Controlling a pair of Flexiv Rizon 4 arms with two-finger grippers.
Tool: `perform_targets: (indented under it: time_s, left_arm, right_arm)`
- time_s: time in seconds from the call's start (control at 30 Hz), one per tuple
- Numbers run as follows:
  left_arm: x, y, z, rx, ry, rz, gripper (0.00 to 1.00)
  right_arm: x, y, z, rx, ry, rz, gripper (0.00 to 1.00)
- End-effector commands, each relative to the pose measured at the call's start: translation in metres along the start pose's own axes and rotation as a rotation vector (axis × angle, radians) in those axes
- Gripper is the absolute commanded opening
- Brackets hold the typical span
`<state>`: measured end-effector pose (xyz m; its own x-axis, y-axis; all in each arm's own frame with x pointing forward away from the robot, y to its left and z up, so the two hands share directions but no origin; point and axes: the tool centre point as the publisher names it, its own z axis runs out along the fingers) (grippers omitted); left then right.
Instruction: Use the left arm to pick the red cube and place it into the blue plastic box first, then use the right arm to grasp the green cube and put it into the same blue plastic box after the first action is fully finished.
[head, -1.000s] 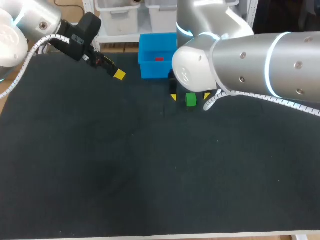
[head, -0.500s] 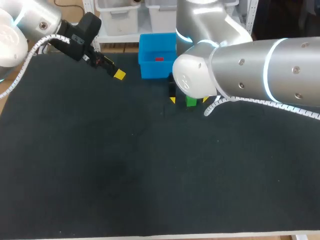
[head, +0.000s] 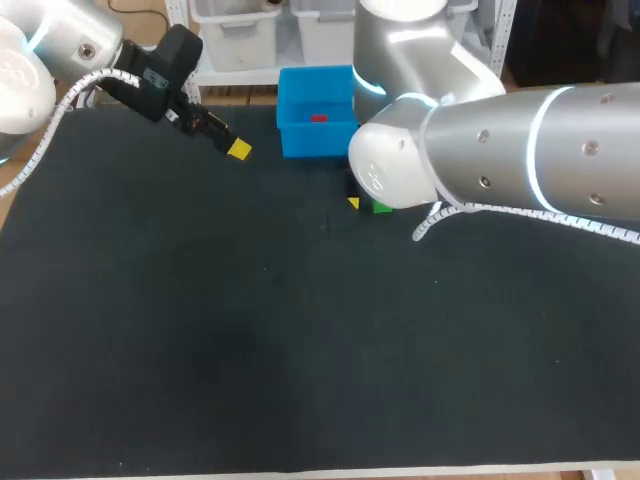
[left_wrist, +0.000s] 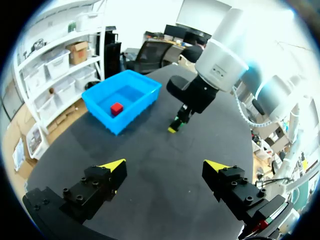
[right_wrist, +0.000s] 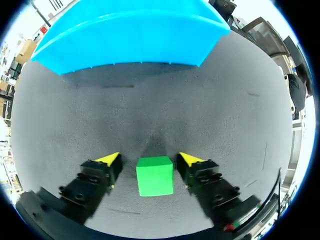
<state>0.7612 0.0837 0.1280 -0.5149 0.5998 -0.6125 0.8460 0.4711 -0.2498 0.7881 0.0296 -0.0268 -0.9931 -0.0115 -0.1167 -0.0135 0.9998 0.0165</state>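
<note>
The red cube (head: 318, 118) (left_wrist: 117, 108) lies inside the blue plastic box (head: 300, 142) (left_wrist: 125, 119) at the table's far middle. Just in front of the box, the green cube (head: 382, 207) (right_wrist: 155, 176) rests on the black mat. My right gripper (head: 374, 205) (right_wrist: 150, 159) is down around it, one finger on each side. A narrow gap shows beside the cube, so the gripper is open. My left gripper (head: 238, 150) (left_wrist: 165, 165) hangs open and empty to the left of the box, above the mat.
The black mat (head: 250, 330) covers the table in front of the box. My right arm's thick white elbow (head: 480, 150) hangs over the right middle and hides part of the green cube from the head view.
My right arm has come lower over the green cube, and its fingers have drawn in toward the cube's sides. The left arm and the red cube have stayed put.
</note>
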Motion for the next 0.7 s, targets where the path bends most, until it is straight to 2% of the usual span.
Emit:
perform_targets:
  time_s: [0.03,0.27,0.5,0.7]
  left_arm:
    - [0.001,0.001,0.000,0.002,-0.003,0.003,1.00]
    - [0.001,0.001,0.000,0.002,-0.003,0.003,1.00]
    - [0.001,0.001,0.000,0.002,-0.003,0.003,1.00]
    - [0.001,0.001,0.000,0.002,-0.003,0.003,1.00]
  right_arm:
    - [0.007,-0.003,0.002,0.001,-0.010,0.004,0.00]
    - [0.006,-0.011,-0.014,0.014,-0.015,0.009,0.00]
    - [-0.005,-0.014,-0.051,0.012,-0.054,-0.008,0.00]
    - [-0.020,-0.009,-0.082,-0.036,-0.111,-0.050,0.00]
